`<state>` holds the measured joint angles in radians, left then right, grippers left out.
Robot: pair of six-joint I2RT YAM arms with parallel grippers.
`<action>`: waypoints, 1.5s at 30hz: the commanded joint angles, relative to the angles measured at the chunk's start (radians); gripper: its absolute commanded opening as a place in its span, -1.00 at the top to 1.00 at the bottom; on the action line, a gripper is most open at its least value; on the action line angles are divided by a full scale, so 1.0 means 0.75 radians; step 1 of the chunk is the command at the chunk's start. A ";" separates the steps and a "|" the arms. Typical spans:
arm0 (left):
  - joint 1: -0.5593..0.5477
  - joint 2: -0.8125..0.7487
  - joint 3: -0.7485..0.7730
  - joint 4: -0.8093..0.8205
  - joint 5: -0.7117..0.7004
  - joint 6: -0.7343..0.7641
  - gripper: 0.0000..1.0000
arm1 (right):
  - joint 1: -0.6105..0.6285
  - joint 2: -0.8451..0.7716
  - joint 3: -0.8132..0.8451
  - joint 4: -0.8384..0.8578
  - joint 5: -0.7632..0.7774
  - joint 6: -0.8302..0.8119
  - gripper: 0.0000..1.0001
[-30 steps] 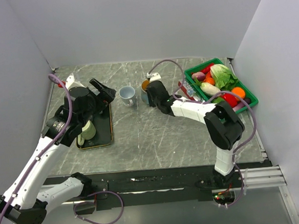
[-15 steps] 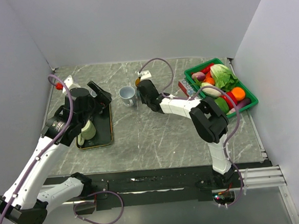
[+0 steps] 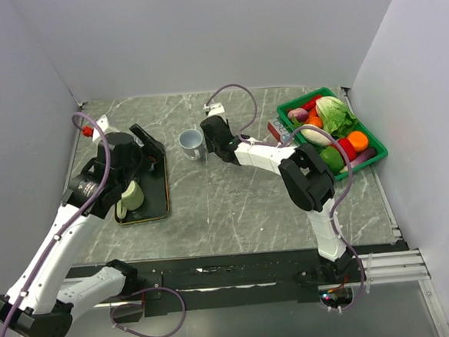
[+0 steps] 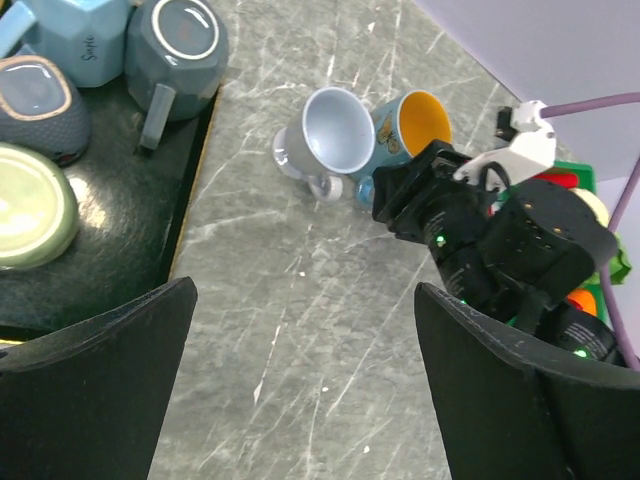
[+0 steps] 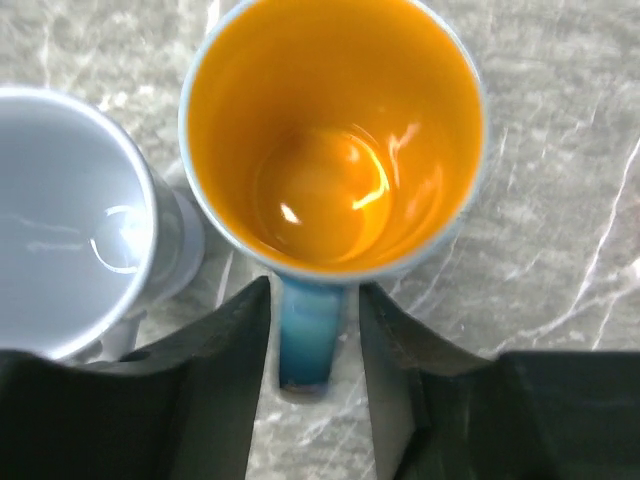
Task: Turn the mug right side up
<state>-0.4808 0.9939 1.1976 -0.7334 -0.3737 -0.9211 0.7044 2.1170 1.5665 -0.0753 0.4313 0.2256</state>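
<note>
The blue mug with an orange inside (image 5: 330, 180) stands upright on the table with its mouth up; it also shows in the left wrist view (image 4: 420, 125). Its blue handle (image 5: 312, 335) points toward my right gripper (image 5: 315, 290), whose fingers sit on either side of the handle with a narrow gap on each side. In the top view my right gripper (image 3: 209, 132) covers most of this mug. A pale grey mug (image 3: 192, 144) stands upright just left of it, almost touching. My left gripper (image 4: 305, 290) is wide open and empty above bare table.
A black tray (image 3: 157, 212) on the left holds a green mug (image 3: 132, 196) and several blue-grey mugs (image 4: 180, 35). A green basket (image 3: 375, 156) of vegetables stands at the back right. Grey walls close in the left, back and right sides.
My right gripper has swung left toward the pale grey mug, taking the orange-lined mug with it. My left arm has barely shifted.
</note>
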 commanded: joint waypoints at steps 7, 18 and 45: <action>0.030 0.021 -0.032 -0.135 -0.134 -0.007 -0.93 | 0.006 -0.196 -0.043 -0.049 0.065 0.092 -0.50; 0.211 0.055 -0.206 -0.264 -0.068 0.023 -0.93 | -0.098 -0.624 -0.174 -0.425 -0.198 0.274 -0.89; 0.621 0.168 -0.605 0.307 0.388 0.504 -0.93 | -0.283 -0.859 -0.320 -0.568 -0.442 0.341 -0.86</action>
<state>-0.0280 1.1385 0.7666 -0.5846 -0.1791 -0.5449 0.5091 1.5227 1.3159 -0.4976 0.1078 0.4816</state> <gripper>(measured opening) 0.965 0.935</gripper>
